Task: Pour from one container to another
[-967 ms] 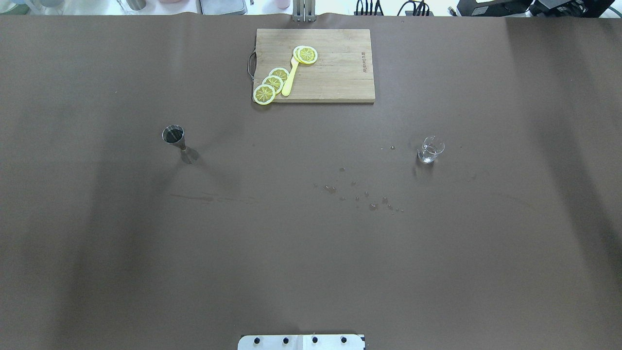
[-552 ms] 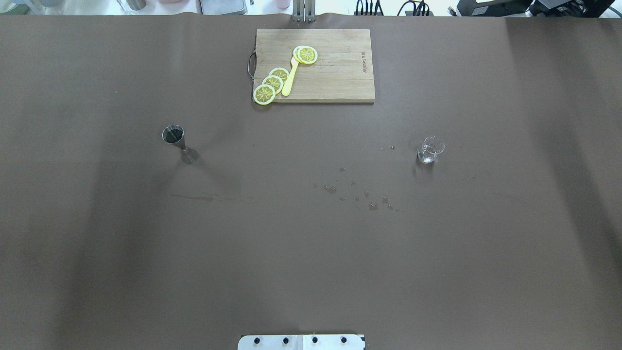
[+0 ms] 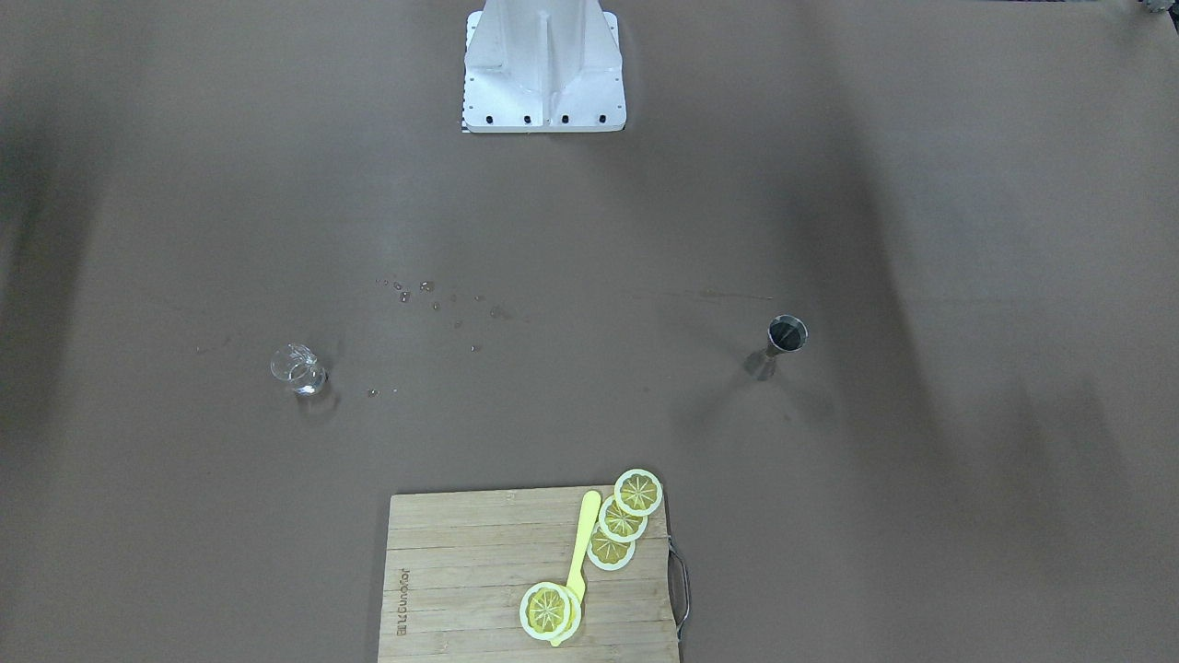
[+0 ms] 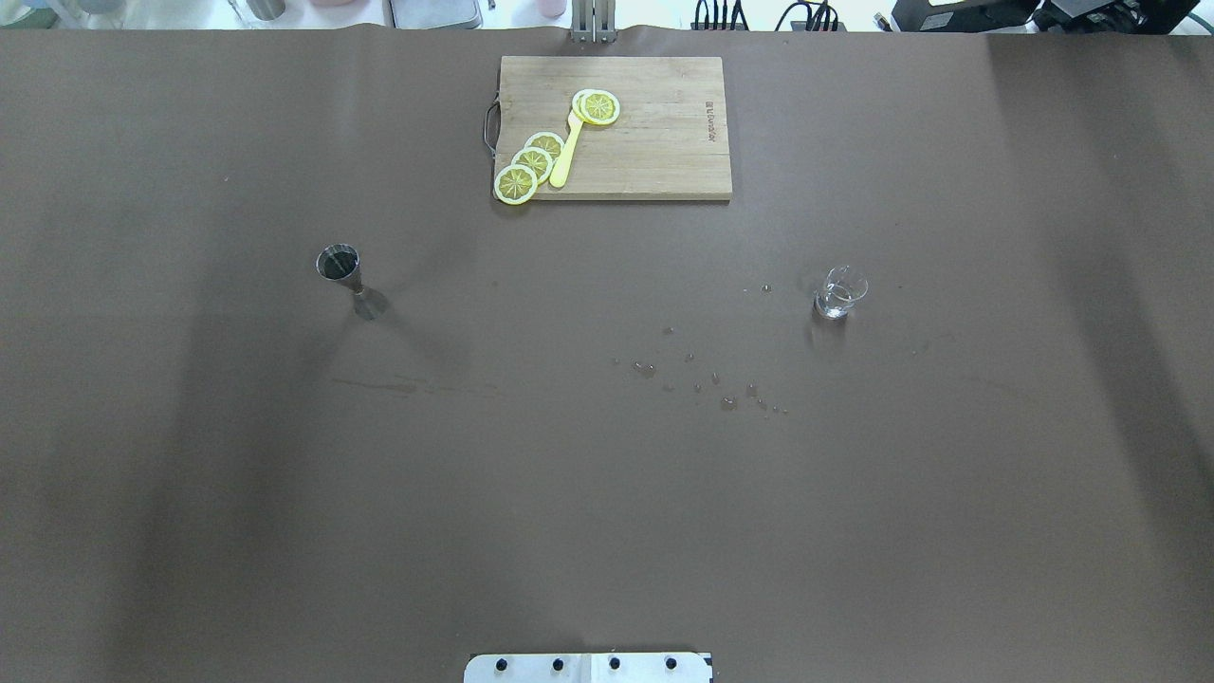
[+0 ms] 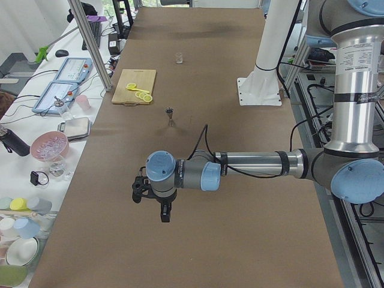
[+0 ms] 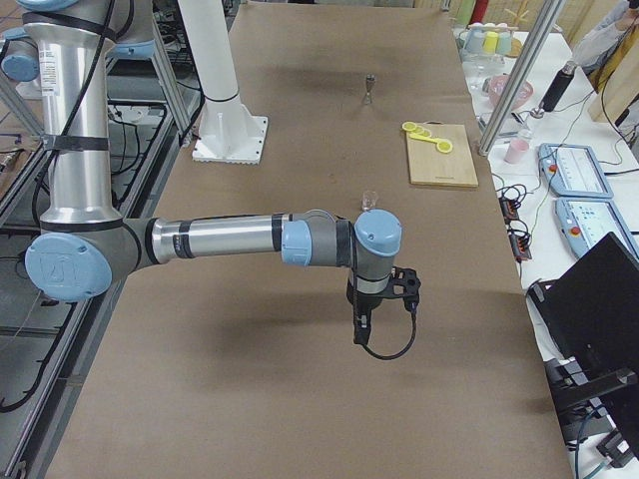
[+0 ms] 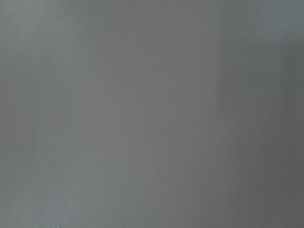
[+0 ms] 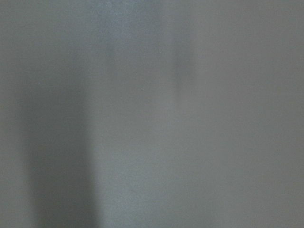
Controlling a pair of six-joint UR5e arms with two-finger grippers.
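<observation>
Nothing moved: one jigger (image 4: 339,263), one glass (image 4: 840,290), well apart; left gripper (image 5: 165,214), right gripper (image 6: 359,329) fingers: cannot tell.

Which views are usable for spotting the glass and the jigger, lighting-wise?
Overhead exterior: even light, soft broad shadow bands on the table; glass faint, jigger crisp. Exterior front-facing: same, glass low-contrast. Both wrist views: only featureless grey surface with dim shadow bands, neither thing visible.
</observation>
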